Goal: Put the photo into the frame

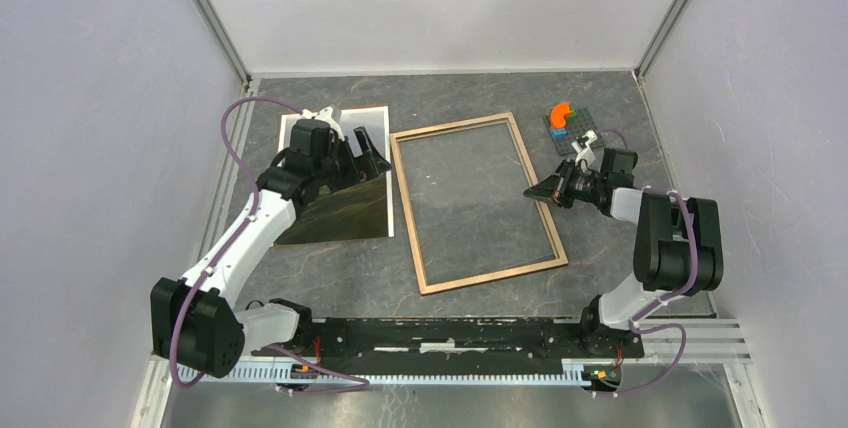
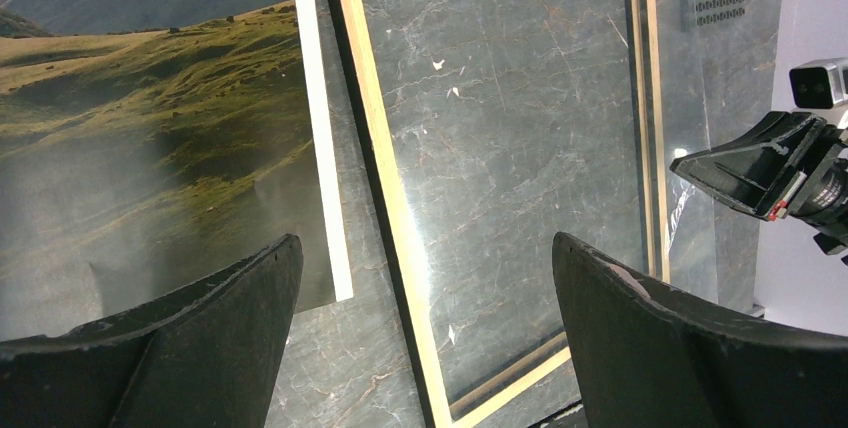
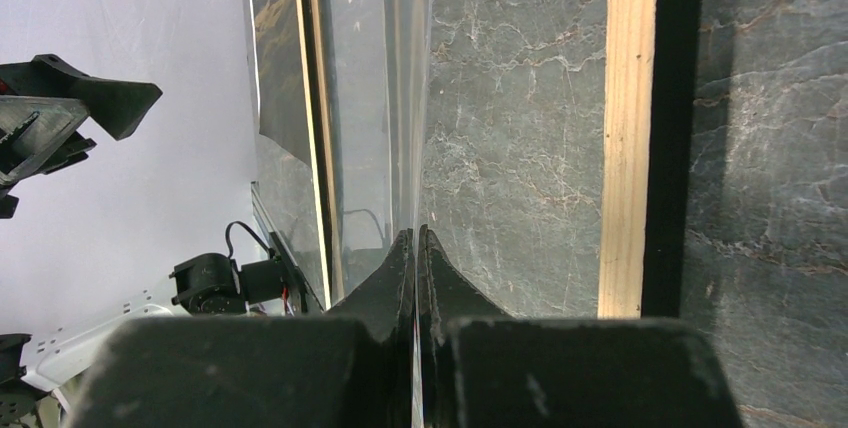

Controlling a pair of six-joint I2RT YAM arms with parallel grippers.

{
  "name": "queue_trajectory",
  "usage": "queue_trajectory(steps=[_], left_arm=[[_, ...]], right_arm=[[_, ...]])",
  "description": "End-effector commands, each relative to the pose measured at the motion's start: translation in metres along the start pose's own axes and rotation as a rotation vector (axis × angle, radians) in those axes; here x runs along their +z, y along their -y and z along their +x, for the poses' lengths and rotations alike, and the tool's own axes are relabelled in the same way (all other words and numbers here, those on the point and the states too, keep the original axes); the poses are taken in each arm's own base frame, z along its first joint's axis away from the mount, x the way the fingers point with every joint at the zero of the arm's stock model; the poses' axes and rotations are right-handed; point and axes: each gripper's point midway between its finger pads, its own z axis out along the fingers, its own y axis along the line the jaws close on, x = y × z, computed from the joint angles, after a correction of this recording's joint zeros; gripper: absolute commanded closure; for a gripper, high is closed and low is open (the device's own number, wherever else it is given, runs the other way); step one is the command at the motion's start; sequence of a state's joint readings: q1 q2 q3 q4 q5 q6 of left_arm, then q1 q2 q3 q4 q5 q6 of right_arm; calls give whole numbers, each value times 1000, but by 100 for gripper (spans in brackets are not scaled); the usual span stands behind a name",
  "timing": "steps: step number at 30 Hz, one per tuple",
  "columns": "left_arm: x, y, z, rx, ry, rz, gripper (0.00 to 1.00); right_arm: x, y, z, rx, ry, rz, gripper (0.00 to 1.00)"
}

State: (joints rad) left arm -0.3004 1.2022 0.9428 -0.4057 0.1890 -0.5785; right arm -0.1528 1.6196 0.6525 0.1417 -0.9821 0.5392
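Glossy photo (image 2: 150, 128), thin wooden frame (image 2: 372, 98), left hand (image 2: 422, 240) released, right hand (image 3: 415, 233) clenched on clear pane (image 3: 370, 98).

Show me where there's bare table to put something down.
Free: the strip of table between the frame's far rim and the back wall, and the strip between its near rim and the arm bases. Crowded: the left, where the open left gripper hangs over the photo; the right, with the shut right gripper at the rim and the studded plate.

readable text: none | labels: none | brands: none | numbers: none | signs: none legible
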Motion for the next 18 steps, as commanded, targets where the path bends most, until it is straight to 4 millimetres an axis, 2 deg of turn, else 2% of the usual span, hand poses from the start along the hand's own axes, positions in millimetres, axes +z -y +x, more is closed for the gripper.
queue_trajectory(steps=[1,9,18], left_arm=[[5,6,-4,5,19,44,0],[12,5,6,-16,-9,60,0],[12,6,7,-21,-13,69,0]], right_arm=[[1,-6,-16,-75,27,-20,100],[2,-6,-16,-84,27,-25,100],[4,-6,-15,-99,21,-20,98]])
